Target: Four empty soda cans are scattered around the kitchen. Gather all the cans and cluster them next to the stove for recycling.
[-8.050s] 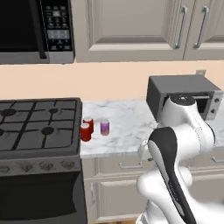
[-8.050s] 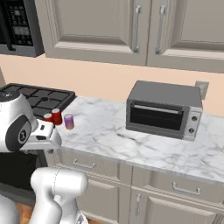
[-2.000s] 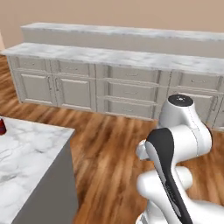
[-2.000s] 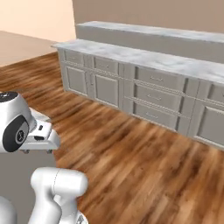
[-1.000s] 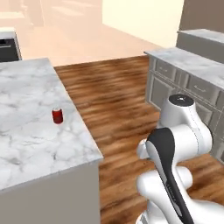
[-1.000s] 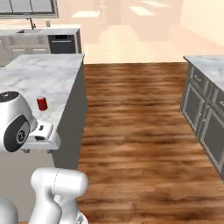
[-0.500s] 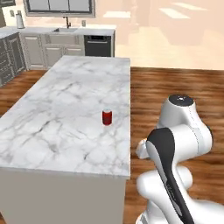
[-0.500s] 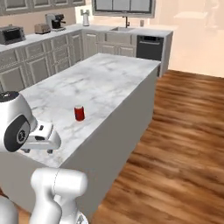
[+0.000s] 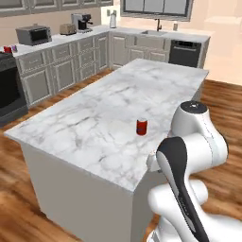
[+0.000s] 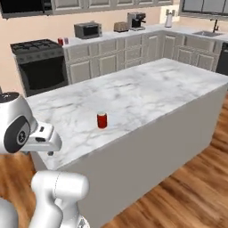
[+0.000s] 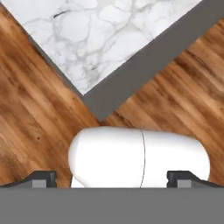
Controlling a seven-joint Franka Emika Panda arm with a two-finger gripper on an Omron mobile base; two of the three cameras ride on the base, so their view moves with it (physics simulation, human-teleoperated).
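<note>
One red soda can point(image 9: 142, 126) stands upright on the white marble island point(image 9: 94, 123), near its front right part; the right base view has the same can point(image 10: 102, 120) close to the island's near edge. Far behind, two red cans point(image 10: 60, 42) and the purple can point(image 10: 66, 41) stand together on the counter just right of the black stove point(image 10: 38, 62). That group point(image 9: 7, 48) also shows at the far left of the left base view. My gripper point(image 11: 111, 179) is open and holds nothing; it hangs folded over the wood floor by the island's corner point(image 11: 94, 94), well short of the can.
A grey toaster oven point(image 10: 87, 30), a toaster and a coffee maker point(image 10: 136, 20) line the back counter. A sink and black dishwasher point(image 9: 186, 52) sit on the far wall. Wood floor runs around the island on both sides.
The base has kept driving and turning, so both views swung around the island; its red can looks no nearer, and the stove with three cans has come into sight. The arm keeps its folded pose.
</note>
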